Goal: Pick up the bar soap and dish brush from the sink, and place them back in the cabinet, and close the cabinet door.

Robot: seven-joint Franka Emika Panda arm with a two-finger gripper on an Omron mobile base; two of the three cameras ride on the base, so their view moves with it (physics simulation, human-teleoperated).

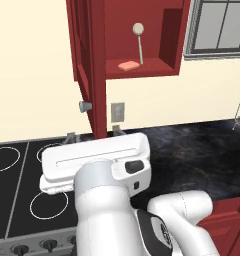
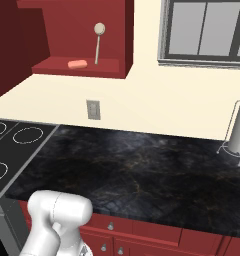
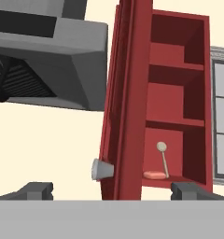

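Tool (image 3: 111, 190) spread wide and empty; I see the cabinet door (image 3: 125, 107) edge-on dead ahead, its knob (image 3: 101, 169) just left of centre, soap (image 3: 154, 175) and brush (image 3: 163, 158) shelved right.

cabinet (image 1: 172, 55) — dark red | bar soap (image 1: 127, 65) — salmon | counter (image 2: 142, 175) black marbled

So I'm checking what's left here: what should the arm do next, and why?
Probably bring the open gripper up to the cabinet door beside its knob and push it shut. The bar soap and dish brush already sit in the cabinet, and the door stands open.
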